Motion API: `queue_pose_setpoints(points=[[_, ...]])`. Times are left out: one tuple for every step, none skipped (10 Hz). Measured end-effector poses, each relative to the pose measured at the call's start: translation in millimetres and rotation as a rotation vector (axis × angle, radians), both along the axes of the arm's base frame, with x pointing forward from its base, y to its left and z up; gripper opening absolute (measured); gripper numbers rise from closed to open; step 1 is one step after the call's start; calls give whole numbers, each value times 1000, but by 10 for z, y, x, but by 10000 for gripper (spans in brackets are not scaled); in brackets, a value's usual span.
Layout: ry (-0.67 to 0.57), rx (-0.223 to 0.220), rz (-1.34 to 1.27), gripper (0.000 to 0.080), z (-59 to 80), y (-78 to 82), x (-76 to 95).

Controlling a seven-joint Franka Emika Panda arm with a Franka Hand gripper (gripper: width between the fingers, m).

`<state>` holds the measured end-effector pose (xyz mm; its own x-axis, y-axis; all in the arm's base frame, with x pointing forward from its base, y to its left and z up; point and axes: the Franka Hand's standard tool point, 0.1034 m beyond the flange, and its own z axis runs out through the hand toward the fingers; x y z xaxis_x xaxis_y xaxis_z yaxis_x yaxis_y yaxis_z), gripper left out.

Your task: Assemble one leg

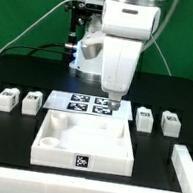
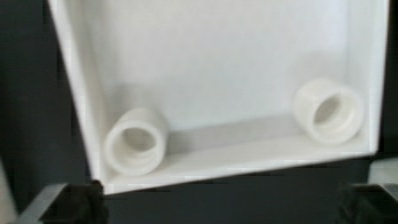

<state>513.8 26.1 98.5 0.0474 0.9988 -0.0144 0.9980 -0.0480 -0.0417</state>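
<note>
Gripper [image 2: 226, 206] hangs by edge of large white square plastic panel [image 2: 214, 80], jaws spread wide, seemingly empty. Small white tagged plastic leg [image 1: 30, 100] sits on black table [image 1: 9, 121], exterior view's left of marker board [image 1: 78, 104].

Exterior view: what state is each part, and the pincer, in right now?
pincer: open, empty, raised, touching nothing.
panel: flat on the table, sockets facing up.
sockets: empty, no leg fitted.
legs at the exterior view's left: loose on the table, unattached.
legs at the exterior view's right: loose on the table, unattached.
</note>
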Motion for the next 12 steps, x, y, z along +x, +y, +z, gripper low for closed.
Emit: queue_pose_setpoints(points=[[-9,9,126,650,-49,-84,-54],[-5,2,169,650,-48,-106,-55],[-2,-1,282,650,-53,-117,-56],[-1,-1,286,650,-57,-121,-59],[0,-1,285,650,-60,-124,-61],[0,-1,284,650,-61,-125,-61],[3,-1,283,650,-79,-130,-86],[-13,1,252,650,-172,-151,-206],[13,6,217,650,-323,-197,-473],[48,12,184,650,-478,-257,-649],[64,23,182,650,-659,-342,-684],[82,30,172,650,-789,-421,-696]])
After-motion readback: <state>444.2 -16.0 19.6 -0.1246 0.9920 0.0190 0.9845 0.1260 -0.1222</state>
